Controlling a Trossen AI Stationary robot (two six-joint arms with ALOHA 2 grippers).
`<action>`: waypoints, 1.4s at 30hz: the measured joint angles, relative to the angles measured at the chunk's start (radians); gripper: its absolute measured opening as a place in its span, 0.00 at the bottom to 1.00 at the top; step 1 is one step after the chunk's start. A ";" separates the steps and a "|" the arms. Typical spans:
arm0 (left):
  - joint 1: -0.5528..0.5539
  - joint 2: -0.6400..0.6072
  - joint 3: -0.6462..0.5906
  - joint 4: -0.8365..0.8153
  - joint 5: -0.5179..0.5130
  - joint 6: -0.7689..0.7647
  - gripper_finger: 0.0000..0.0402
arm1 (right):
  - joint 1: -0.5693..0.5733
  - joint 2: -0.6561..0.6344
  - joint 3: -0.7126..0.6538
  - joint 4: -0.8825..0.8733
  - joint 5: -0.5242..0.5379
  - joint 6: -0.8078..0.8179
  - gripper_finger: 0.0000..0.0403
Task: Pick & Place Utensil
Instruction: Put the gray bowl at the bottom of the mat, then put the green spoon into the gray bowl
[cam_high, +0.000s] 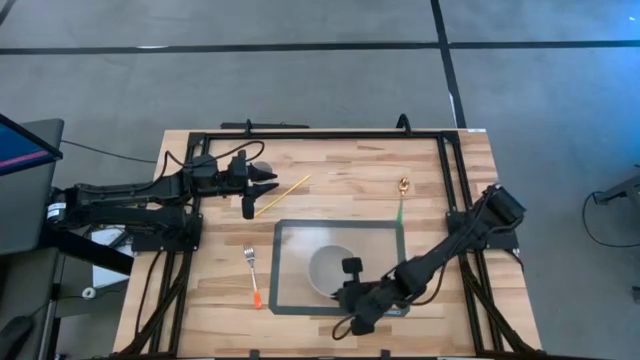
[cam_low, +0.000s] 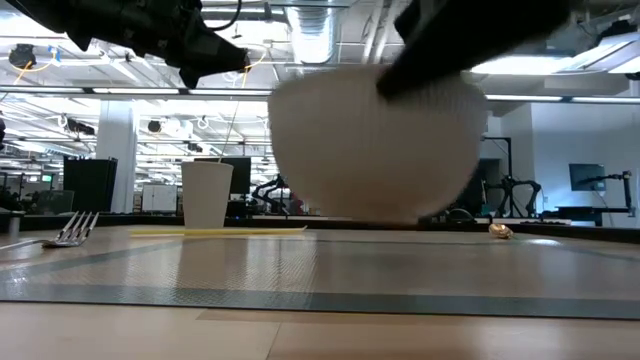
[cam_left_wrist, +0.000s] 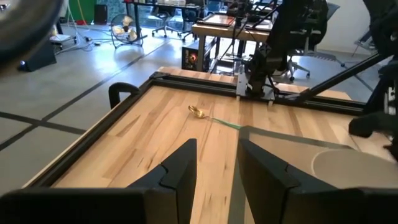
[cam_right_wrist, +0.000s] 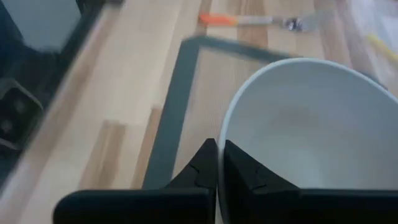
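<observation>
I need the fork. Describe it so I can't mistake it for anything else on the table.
Start at the grey mat in the middle of the wooden table. Just off the mat's edge on the left arm's side lies the fork, apart from the white bowl held by the right pincer. It alone has silver prongs and an orange handle; the yellow stick lies farther off.

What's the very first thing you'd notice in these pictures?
The round white bowl grabs the eye: it hangs over the clear grey-edged mat in the middle of the wooden table, and the right gripper pinches its rim. Left of the mat lies a silver fork with an orange handle. The left gripper hovers at the table's far left, above a long yellow stick.
</observation>
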 joint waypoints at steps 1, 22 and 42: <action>0.000 0.000 0.000 0.001 0.000 0.000 0.29 | 0.000 0.011 0.000 -0.005 0.000 0.002 0.00; 0.000 0.000 0.000 0.000 0.000 -0.033 0.29 | -0.019 0.031 0.000 0.007 -0.141 0.133 0.11; 0.000 0.000 -0.001 -0.012 0.000 -0.037 0.29 | -0.036 0.033 0.306 -0.335 -0.140 0.098 0.34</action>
